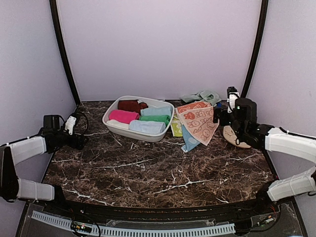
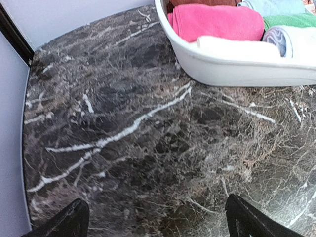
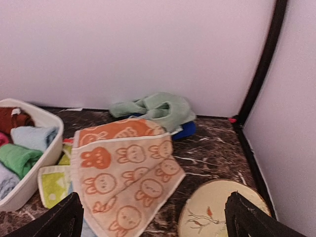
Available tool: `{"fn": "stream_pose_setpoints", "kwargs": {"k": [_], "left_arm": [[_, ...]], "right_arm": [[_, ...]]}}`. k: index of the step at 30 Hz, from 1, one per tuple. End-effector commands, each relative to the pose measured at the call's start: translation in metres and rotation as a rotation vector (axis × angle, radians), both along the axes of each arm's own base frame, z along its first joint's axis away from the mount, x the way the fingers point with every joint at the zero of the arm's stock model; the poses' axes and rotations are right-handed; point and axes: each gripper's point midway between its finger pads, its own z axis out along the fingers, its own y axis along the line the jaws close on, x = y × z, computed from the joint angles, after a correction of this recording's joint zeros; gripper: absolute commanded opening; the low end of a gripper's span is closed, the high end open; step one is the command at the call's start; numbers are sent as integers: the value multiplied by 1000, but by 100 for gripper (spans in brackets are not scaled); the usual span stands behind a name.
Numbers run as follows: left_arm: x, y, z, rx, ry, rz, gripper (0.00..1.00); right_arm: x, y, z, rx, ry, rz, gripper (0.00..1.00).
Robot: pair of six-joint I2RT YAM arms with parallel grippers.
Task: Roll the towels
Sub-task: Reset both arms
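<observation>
Toward the back of the desk (image 1: 148, 173), rolled towels (image 1: 123, 116) are lying packed in the white basin (image 1: 140, 137). Just right of it, a peach bunny-print towel (image 3: 131, 173) is lying flat, overlapping a pale blue towel (image 1: 189, 141), with a pale green towel (image 3: 155, 108) bunching behind. Both the left claw (image 2: 158, 222) and the right claw (image 3: 155, 217) are hanging wide and released, grasping nothing.

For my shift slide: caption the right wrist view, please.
Open right gripper facing a peach bunny-print towel, crumpled pale green towel behind, white basin left, tan disc right.
</observation>
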Motion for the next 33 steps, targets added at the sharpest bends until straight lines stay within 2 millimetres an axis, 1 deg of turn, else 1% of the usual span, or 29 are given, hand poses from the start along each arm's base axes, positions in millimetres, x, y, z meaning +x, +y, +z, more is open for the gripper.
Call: {"fn": "stream_pose_setpoints", "kwargs": {"k": [1,3,4,6,8,9,10,12,14,16,17,19,21,23,24,25,26,27,29,31,33], "left_arm": [[18,-3,24,-129,-320,54,99],[21,-3,21,-182,-365,77,99],[22,-5,23,-200,-390,70,99],[23,-7,21,-222,-433,61,99],[24,-8,28,-231,-518,49,99],[27,-5,33,-232,-553,67,99],[29,-3,31,-221,-556,71,99],[32,0,27,-217,-568,90,99],[28,3,25,-214,-616,103,99],[20,-10,22,-222,-633,28,99],[19,-15,17,-218,-603,-4,99],[24,-15,16,-218,-578,-11,99],[36,-14,15,-225,-554,-7,99],[36,-14,10,-219,-527,-2,99],[36,-15,11,-225,-537,-8,99],[35,-16,14,-227,-557,-15,99],[36,-15,14,-224,-552,-15,99],[36,-15,12,-223,-537,-12,99],[36,-15,13,-226,-548,-15,99],[36,-15,13,-225,-544,-13,99],[36,-15,13,-225,-548,-14,99]], "right_arm": [[-25,-94,6,94,-157,-354,100],[-38,-113,-12,48,-168,-366,100],[-44,-121,-19,17,-179,-378,100],[-57,-142,-29,31,-210,-456,100],[-66,-152,-39,26,-257,-454,100],[-69,-156,-42,17,-282,-442,100],[-72,-161,-42,26,-311,-451,100],[-67,-171,-54,26,-297,-460,100],[-58,-176,-62,29,-289,-447,100],[-49,-179,-66,38,-292,-429,100],[-44,-179,-70,38,-286,-413,100],[-35,-183,-69,49,-308,-401,100],[-23,-180,-72,61,-301,-339,100],[-13,-175,-83,75,-274,-263,100],[-9,-169,-90,73,-256,-213,100],[-5,-162,-90,67,-273,-159,100],[2,-159,-89,62,-264,-142,100],[9,-163,-103,64,-181,-165,100],[12,-169,-99,92,-203,-179,100],[11,-170,-101,88,-183,-185,100],[11,-169,-99,91,-204,-178,100]]}}
